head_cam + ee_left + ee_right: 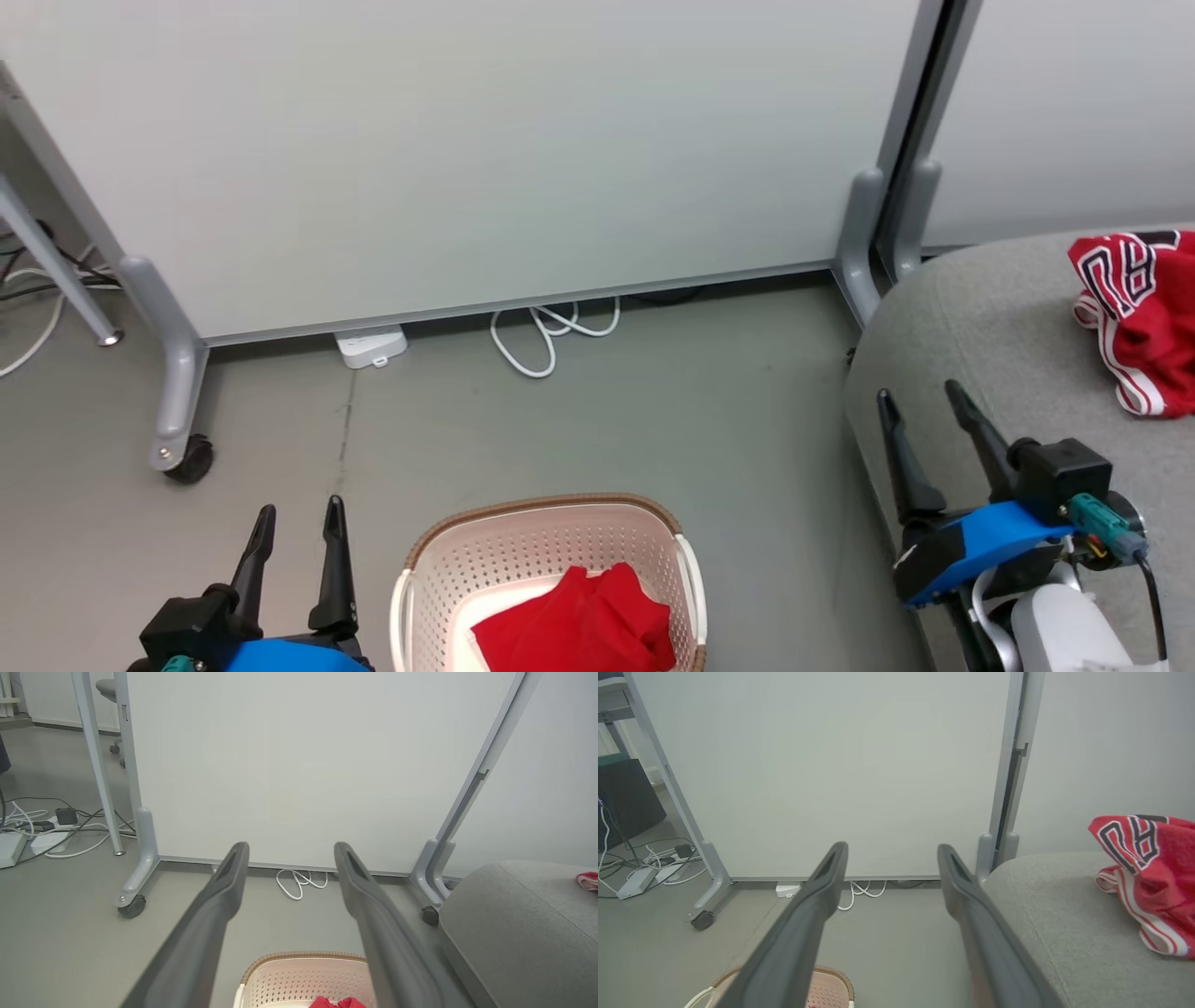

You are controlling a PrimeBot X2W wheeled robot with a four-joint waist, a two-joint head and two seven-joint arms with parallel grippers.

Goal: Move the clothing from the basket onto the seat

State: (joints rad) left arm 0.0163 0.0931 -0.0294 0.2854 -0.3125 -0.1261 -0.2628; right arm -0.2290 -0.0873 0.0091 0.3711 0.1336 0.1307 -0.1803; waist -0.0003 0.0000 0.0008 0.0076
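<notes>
Hanging open and empty at the lower left of the head view, the left gripper [301, 506] sat just beside the basket [546, 504], and the plain red garment [579, 625] lay crumpled inside on the base. The right gripper [918, 392], also open and holding nothing, hovered over the edge of the seat [980, 355], where the jersey [1134, 317] was already lying near the far right. One risk, as I judged it, was a shallow pinch: the fingers might catch only a loose fold, so that the cloth slid out over the bare floor [653, 411] between basket and seat.

In the left wrist view the spread fingers pointed past the basket's far rim at the partition, with only a sliver of red cloth [336, 1003] at the bottom edge. A descent from that aim would probably strike the rim or tip the light basket rather than reach the garment.

In the right wrist view the jersey [1153, 877] was heaped well in from the seat's side. A second garment dropped short could slip off the rounded edge.
</notes>
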